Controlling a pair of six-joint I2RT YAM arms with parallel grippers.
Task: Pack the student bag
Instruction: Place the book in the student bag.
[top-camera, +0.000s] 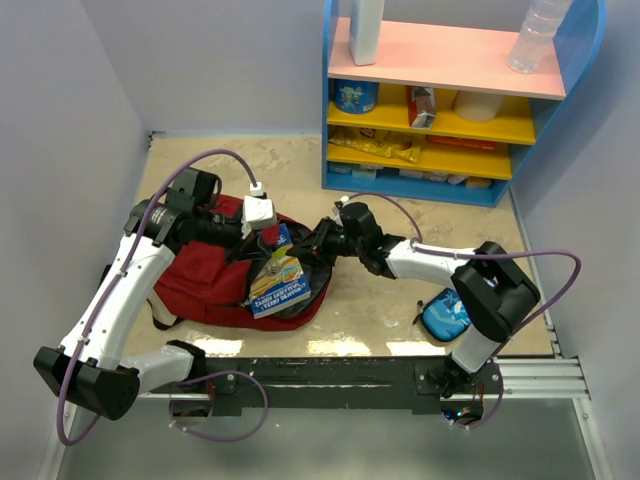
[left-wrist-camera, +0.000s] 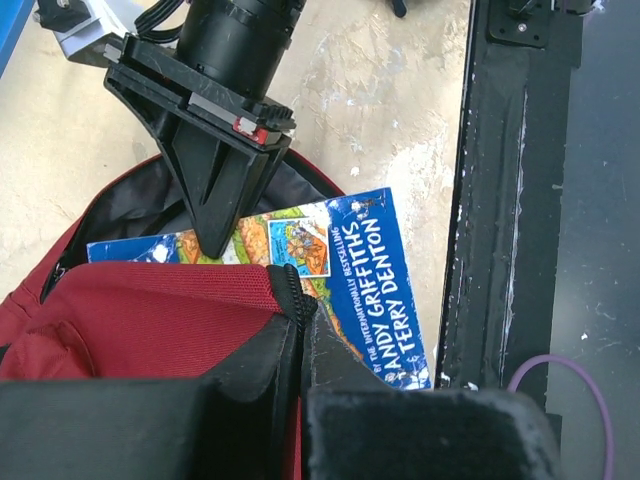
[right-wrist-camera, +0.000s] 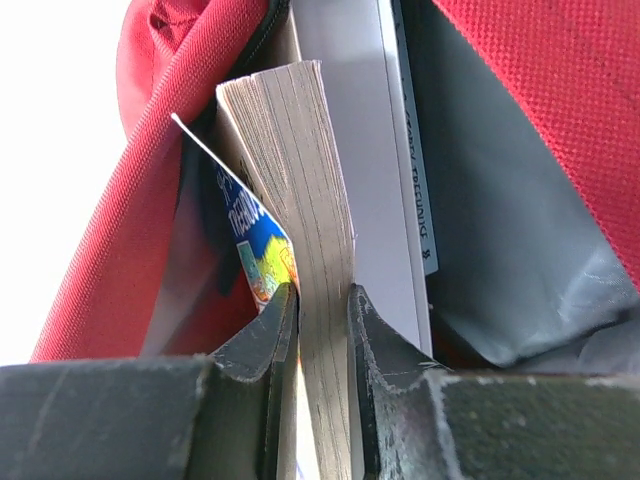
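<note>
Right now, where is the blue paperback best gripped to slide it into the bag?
Take the paperback by the page edge facing the right claw, pinched across its thickness. It lies in the student bag's open mouth, that edge uncovered; the claw clamps it there while the left claw holds the zipper rim.

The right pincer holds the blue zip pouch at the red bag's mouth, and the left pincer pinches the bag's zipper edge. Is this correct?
Not quite: the right pincer holds a paperback book, not the blue zip pouch, which lies on the table. The right wrist view shows the book between its fingers. The left pincer does pinch the red bag at its zipper edge.
</note>
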